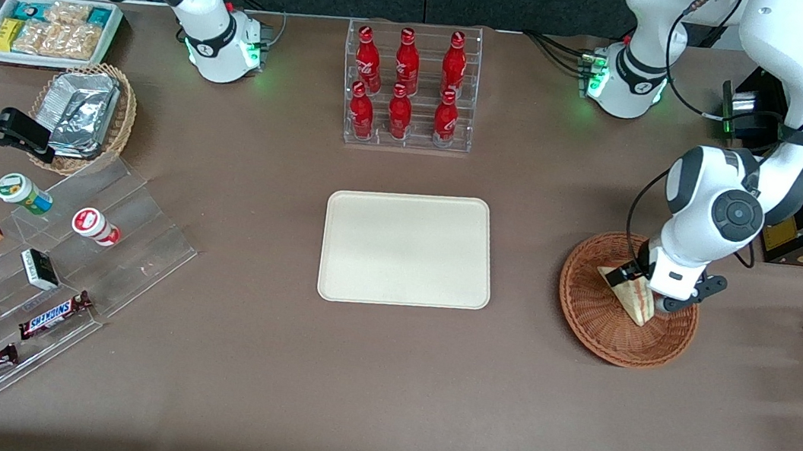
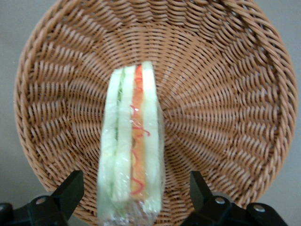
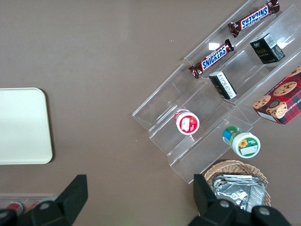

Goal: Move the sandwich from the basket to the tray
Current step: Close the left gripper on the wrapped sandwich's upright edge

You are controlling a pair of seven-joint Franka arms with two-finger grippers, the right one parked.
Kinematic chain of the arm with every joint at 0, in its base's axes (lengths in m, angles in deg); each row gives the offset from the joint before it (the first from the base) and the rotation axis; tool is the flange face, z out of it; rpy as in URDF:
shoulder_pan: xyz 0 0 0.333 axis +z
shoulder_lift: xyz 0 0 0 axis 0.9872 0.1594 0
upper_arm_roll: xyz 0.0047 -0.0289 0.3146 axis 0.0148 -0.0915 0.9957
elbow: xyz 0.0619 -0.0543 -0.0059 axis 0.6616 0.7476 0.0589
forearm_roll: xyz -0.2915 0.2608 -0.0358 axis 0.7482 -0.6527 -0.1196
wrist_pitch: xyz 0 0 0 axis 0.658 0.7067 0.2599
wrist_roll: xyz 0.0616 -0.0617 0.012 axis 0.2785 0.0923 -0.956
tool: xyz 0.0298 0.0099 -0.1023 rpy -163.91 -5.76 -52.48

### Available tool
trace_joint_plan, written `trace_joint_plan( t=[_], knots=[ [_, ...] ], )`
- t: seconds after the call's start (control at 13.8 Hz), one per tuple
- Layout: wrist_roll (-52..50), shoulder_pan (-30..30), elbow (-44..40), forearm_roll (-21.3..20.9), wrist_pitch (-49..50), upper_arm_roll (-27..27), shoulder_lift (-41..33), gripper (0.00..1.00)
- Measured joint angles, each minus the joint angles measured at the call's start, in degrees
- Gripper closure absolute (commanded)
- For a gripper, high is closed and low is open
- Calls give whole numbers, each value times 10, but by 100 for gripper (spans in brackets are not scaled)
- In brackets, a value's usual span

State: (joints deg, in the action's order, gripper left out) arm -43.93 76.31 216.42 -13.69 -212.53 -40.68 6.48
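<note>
White-bread triangular sandwich (image 2: 131, 150), wrapped in clear film with green and red-orange filling showing along its edge, stands on edge inside the round reddish-brown woven wicker basket (image 2: 225, 94). In the front view the sandwich (image 1: 630, 293) leans in the basket (image 1: 594, 310) just under the white left-arm gripper (image 1: 650, 290). The jaws are spread wide, one black finger (image 2: 70, 190) on each flank of the wedge with clear gaps between pads and wrap, so nothing is grasped. The basket sits on the brown tabletop (image 1: 381, 391) toward the working arm's end. Beside it, near the middle of the tabletop, lies the flat cream-beige rectangular tray (image 1: 408, 249) with rounded corners, its surface bare. Farther from the front camera than the tray stands a clear acrylic rack of six red bottles (image 1: 408, 88). Toward the parked arm's end rest a lighter tan wicker basket of silver foil packets (image 1: 84, 116) and a clear stepped display (image 1: 51, 274) with snack bars, boxes and small cups.
</note>
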Motion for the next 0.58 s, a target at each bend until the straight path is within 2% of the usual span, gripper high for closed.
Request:
trace_joint_plan(
  t=[0.07, 0.29, 0.36, 0.44, 0.51, 0.58],
  knots=[
    [0, 1, 0, 0, -1, 3, 0, 23],
    [-5, 2, 1, 0, -11, 11, 2, 23],
    [-10, 1, 1, 0, -12, 11, 3, 26],
    [-15, -1, 2, 0, -12, 10, 4, 36],
    [-20, -4, 2, 0, -12, 10, 5, 39],
    [-24, -7, 3, 0, -12, 10, 6, 38]
  ],
)
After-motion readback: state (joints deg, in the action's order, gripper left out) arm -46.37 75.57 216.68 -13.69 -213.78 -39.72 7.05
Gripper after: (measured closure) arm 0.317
